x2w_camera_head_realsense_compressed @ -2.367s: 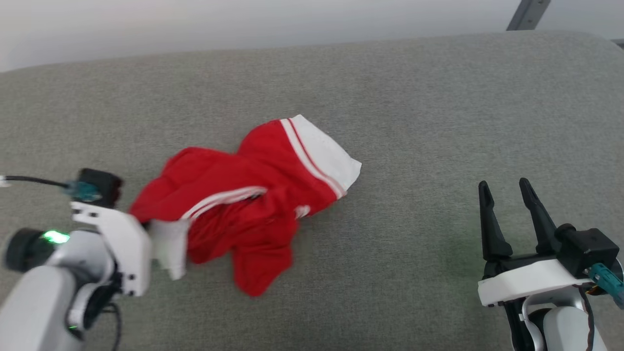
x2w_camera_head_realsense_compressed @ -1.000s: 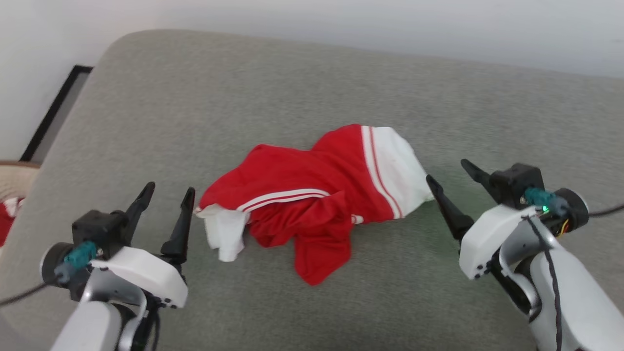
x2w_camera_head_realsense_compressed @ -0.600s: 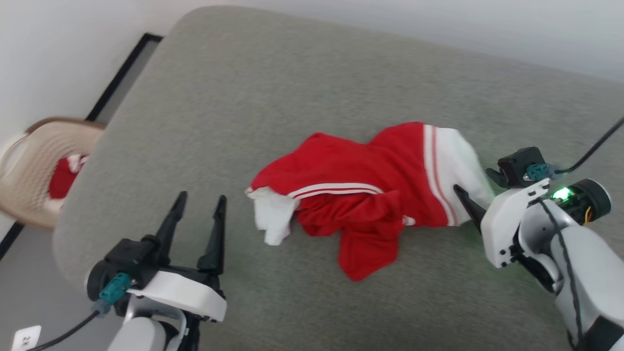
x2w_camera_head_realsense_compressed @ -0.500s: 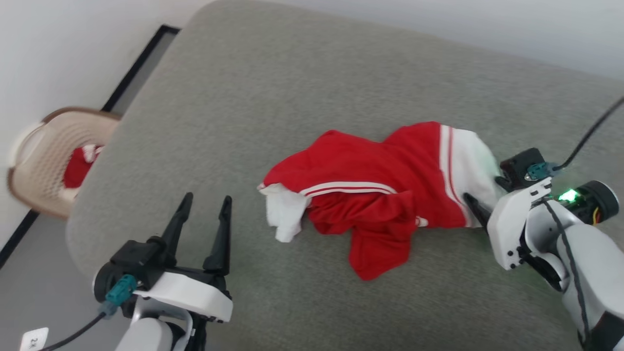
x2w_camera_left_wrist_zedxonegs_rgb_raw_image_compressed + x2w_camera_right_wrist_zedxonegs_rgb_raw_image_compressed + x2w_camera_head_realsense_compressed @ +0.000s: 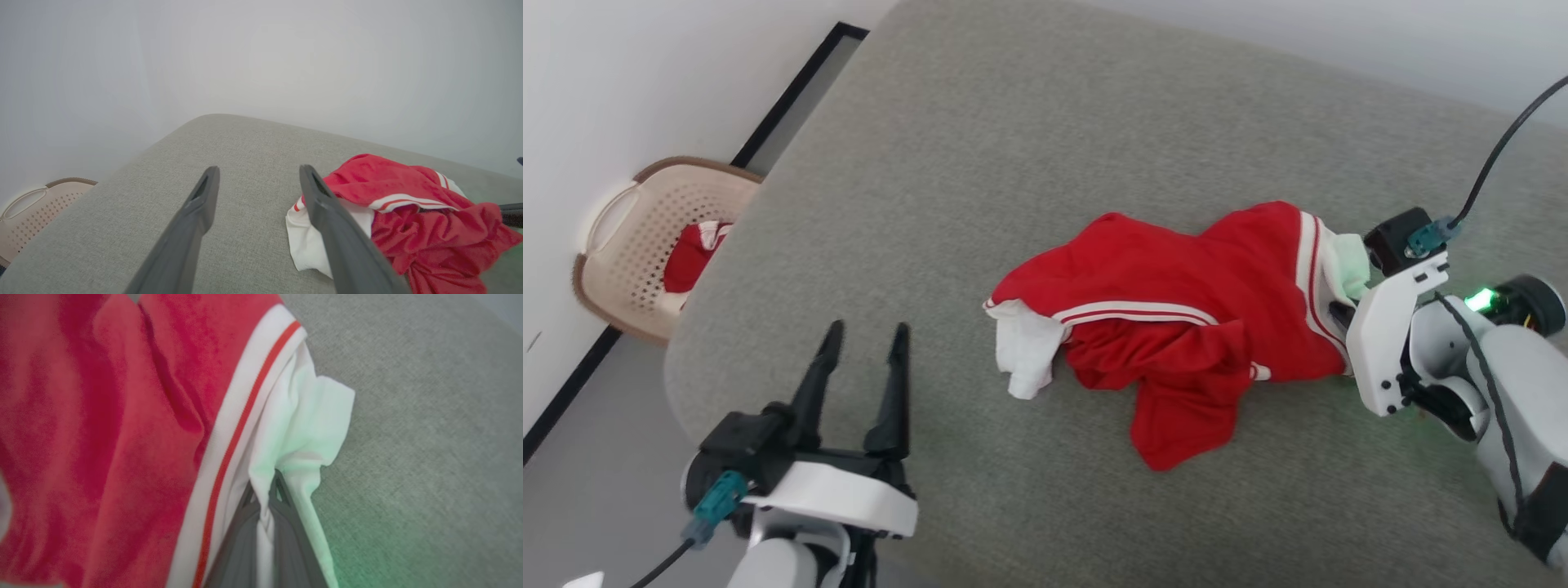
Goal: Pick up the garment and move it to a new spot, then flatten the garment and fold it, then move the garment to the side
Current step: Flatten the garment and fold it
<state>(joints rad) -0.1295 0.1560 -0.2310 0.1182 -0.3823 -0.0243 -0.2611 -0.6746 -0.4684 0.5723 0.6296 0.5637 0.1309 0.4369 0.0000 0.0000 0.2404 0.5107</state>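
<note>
While left hand [image 5: 866, 331] gapes, right hand [image 5: 264, 484] pinches garment [image 5: 1168, 269] (white cuff [image 5: 304, 424]).

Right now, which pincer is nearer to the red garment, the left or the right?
Right. The right pincer is shut on the garment at its white end. The left pincer is open and apart from the garment, off its other end.

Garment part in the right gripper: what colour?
White cuff of the garment, pinched in the right gripper, beside a red stripe. Best in right wrist view.
</note>
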